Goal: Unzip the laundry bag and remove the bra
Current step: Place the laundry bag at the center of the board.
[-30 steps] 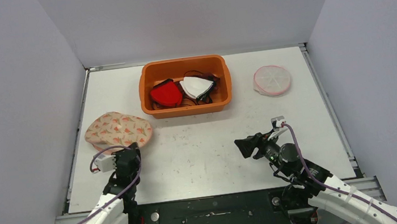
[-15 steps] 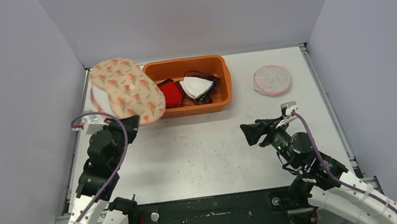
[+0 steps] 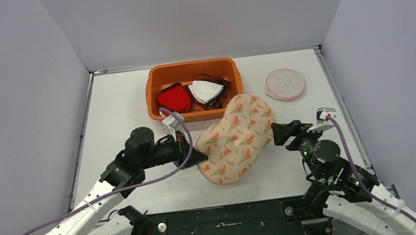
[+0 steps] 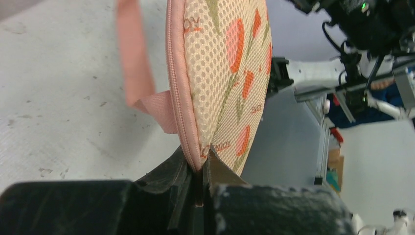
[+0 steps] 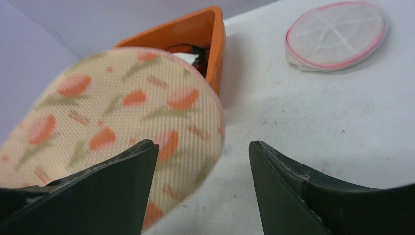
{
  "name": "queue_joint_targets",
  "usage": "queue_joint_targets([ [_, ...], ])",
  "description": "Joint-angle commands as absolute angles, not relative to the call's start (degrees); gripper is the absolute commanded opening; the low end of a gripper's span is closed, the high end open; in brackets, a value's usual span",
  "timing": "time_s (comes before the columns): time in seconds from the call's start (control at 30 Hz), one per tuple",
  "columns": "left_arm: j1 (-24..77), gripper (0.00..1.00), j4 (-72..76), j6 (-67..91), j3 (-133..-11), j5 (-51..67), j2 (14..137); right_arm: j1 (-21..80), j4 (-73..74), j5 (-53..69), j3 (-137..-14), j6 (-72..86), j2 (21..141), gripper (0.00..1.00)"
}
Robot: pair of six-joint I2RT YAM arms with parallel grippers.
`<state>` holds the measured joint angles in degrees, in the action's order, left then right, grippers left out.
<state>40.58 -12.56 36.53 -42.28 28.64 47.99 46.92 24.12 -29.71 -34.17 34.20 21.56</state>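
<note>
The laundry bag (image 3: 237,139) is a beige mesh pouch with orange tulips and a pink zipper edge (image 4: 178,88). It hangs over the middle of the table. My left gripper (image 3: 201,156) is shut on its lower left rim; in the left wrist view the jaws (image 4: 200,159) pinch the zipper seam, with a pink strap (image 4: 132,58) dangling beside it. My right gripper (image 3: 281,133) stands open just off the bag's right edge. In the right wrist view the bag (image 5: 112,107) fills the left side, partly behind the left finger (image 5: 122,186). The bra is in the orange bin.
An orange bin (image 3: 151,94) at the back holds red and white garments; its corner (image 5: 215,34) shows in the right wrist view. A round white mesh pouch with a pink rim (image 3: 285,83) lies at the back right. Grey walls enclose the table.
My left arm has swung the laundry bag from the back left, beside the bin, to the table's middle. My right gripper has shifted right and now faces the bag's edge.
</note>
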Motion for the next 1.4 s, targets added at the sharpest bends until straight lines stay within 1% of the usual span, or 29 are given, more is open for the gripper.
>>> queue_joint_targets([
  [0.0, 44.0, 0.0, -8.9, 25.7, -40.4, 35.9, 49.6, 47.2, 23.5, -32.1, -34.7, 34.4, 14.6, 0.7],
  [0.13, 47.9, 0.0, -17.5, 19.6, -44.3, 32.5, 58.5, 47.2, 23.0, -30.4, -33.1, 34.2, 12.0, 0.7],
  [0.3, 47.9, 0.0, -20.9, 20.0, -46.2, 28.8, 70.8, 47.2, 22.1, -27.4, -30.8, 35.6, 12.8, 0.7],
  [0.53, 46.1, 0.0, -21.7, 26.1, -46.1, 16.2, 75.8, 47.2, 20.3, -25.2, -27.0, 36.7, 13.4, 0.69],
  [0.57, 45.6, 0.05, -21.8, 27.0, -46.1, 14.0, 76.0, 47.2, 20.2, -25.1, -26.8, 36.8, 13.7, 0.69],
  [0.7, 45.3, 0.53, -21.7, 29.2, -45.6, 8.9, 73.2, 47.2, 20.3, -24.7, -25.9, 37.6, 15.0, 0.7],
  [0.73, 45.4, 0.57, -21.8, 30.0, -45.5, 8.1, 71.7, 47.2, 20.3, -24.7, -25.8, 37.8, 15.2, 0.7],
  [0.77, 45.6, 0.64, -22.1, 30.8, -45.4, 7.1, 70.1, 47.1, 20.5, -24.8, -25.7, 38.1, 15.5, 0.7],
  [0.83, 45.9, 0.74, -23.3, 32.2, -45.4, 5.0, 65.3, 47.2, 20.5, -25.3, -25.3, 39.2, 16.1, 0.7],
  [0.87, 46.2, 0.81, -23.6, 33.2, -45.1, 4.2, 63.3, 47.2, 20.4, -25.5, -25.1, 39.7, 16.8, 0.71],
  [0.93, 47.1, 0.9, -23.3, 35.7, -44.0, 3.2, 59.3, 47.2, 20.7, -26.8, -24.7, 41.0, 18.8, 0.71],
  [1.0, 49.2, 0.97, -22.7, 39.5, -42.3, 0.8, 55.5, 47.1, 21.8, -29.4, -24.4, 42.8, 22.6, 0.71],
  [1.07, 53.3, 1.0, -20.4, 43.1, -39.4, -2.6, 52.5, 47.0, 22.3, -32.0, -23.9, 43.9, 25.5, 0.72],
  [1.1, 56.3, 0.98, -18.6, 45.1, -37.6, -4.9, 51.4, 47.0, 22.3, -33.0, -23.6, 44.5, 26.6, 0.73],
  [1.23, 68.9, 0.98, -10.0, 50.2, -32.5, -13.4, 51.2, 46.1, 19.3, -34.4, -22.5, 45.3, 30.6, 0.78],
  [1.33, 73.3, 1.0, -5.7, 49.3, -31.7, -16.8, 54.8, 41.9, 16.1, -30.6, -22.3, 45.6, 36.7, 0.79],
  [1.37, 73.9, 0.96, -3.8, 48.7, -31.5, -16.7, 56.5, 39.2, 14.8, -27.8, -22.0, 45.6, 39.0, 0.8],
])
